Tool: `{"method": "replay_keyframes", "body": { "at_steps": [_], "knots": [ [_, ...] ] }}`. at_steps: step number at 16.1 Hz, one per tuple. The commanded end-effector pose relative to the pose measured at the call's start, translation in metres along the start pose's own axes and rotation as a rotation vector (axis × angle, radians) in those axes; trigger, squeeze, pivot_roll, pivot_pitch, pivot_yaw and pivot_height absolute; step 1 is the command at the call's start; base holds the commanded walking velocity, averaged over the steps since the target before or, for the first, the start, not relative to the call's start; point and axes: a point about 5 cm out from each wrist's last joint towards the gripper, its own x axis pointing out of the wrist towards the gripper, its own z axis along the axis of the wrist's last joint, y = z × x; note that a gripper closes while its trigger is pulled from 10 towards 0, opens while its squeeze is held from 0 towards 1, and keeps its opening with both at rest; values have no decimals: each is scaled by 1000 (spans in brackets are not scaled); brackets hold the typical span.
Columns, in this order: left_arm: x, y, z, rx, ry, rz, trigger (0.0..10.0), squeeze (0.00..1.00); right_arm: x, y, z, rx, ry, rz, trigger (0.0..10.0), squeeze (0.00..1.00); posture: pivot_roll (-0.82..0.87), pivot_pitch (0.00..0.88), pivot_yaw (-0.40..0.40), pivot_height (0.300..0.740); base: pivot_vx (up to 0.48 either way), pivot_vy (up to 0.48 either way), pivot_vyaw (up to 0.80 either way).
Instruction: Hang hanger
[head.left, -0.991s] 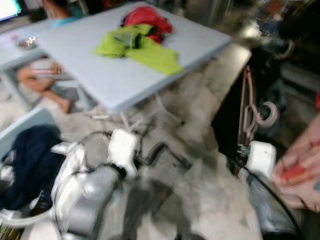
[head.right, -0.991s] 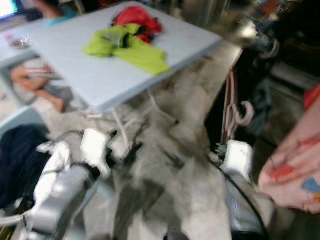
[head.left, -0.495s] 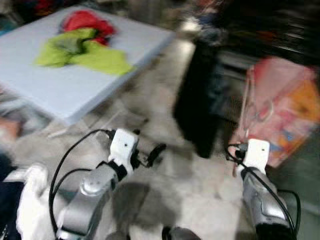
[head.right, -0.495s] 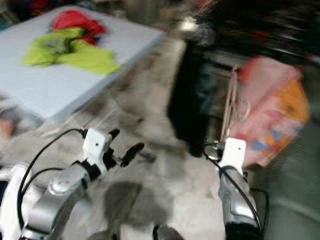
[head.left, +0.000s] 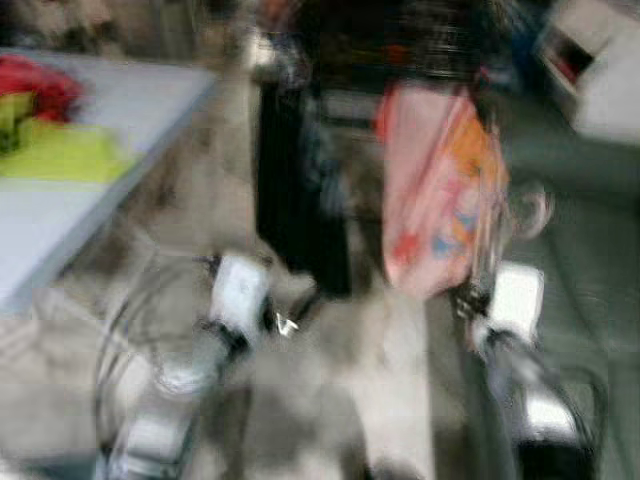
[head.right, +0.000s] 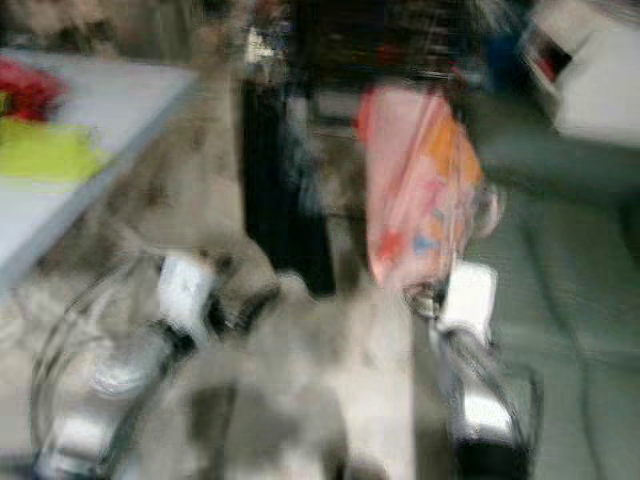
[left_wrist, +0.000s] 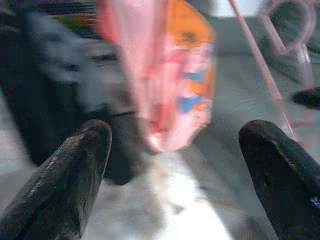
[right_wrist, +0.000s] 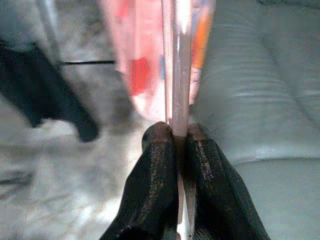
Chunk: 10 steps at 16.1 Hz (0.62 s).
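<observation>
A thin pink hanger stands upright on the right, its hook out to the right. My right gripper is shut on its lower part; in the right wrist view the two black fingers pinch the pink hanger between them. My left gripper is held low at centre left, open, and in the left wrist view its fingers are wide apart with nothing between them. The hanger appears there too. All views are blurred.
A dark clothes rack stands ahead with a pink and orange garment and a black garment hanging from it. A pale table at left carries a green cloth and a red cloth. A white unit is at the far right.
The camera has swung to the right: the table has slid to the left edge and the rack with the pink garment is now in the centre. The right gripper still holds the hanger.
</observation>
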Motion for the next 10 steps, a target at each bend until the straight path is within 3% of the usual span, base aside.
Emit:
{"method": "replay_keyframes", "body": {
  "at_steps": [1,3,10],
  "knots": [
    [-5,7,4,28,-5,15,10000,0,1,6,3,6,-6,12,10000,0,-23,59,0,740,266,0,-800],
    [-5,9,4,32,-1,19,10000,0,1,6,1,6,6,18,10000,0,-21,56,3,740,264,0,-800],
    [0,15,6,37,7,21,10000,0,5,8,1,8,8,28,10000,0,-18,22,5,740,0,447,0]
  ]
}}
